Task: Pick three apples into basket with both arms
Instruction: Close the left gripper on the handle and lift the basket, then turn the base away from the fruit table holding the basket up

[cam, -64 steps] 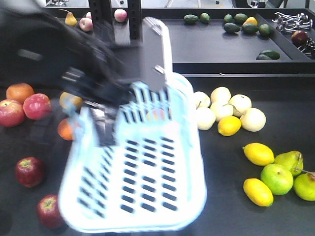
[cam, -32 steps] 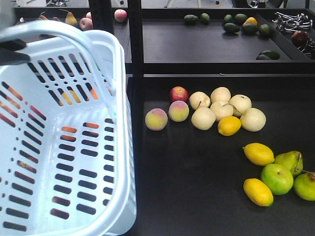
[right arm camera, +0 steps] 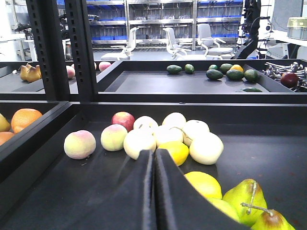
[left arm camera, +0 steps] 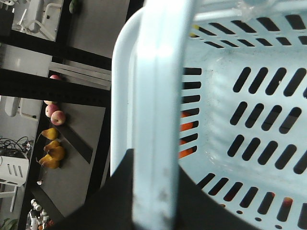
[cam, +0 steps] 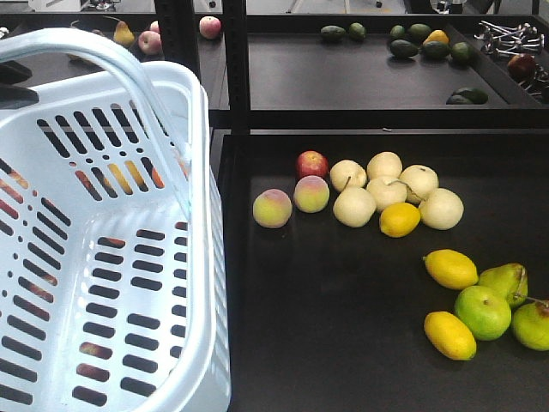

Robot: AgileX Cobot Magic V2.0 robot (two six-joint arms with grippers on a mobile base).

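No text, label, brand or number is showing clearly enough to be read in any view. The basket (cam: 199, 129) is showing only plain pale plastic on its walls and handle, and the blue bins (right arm camera: 158, 12) on the far shelves in the right wrist view are appearing too small and blurred for any writing to be made out

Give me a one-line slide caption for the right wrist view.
Right gripper, jaws shut and empty, faces peaches, a red apple and pale fruit on the black tray.
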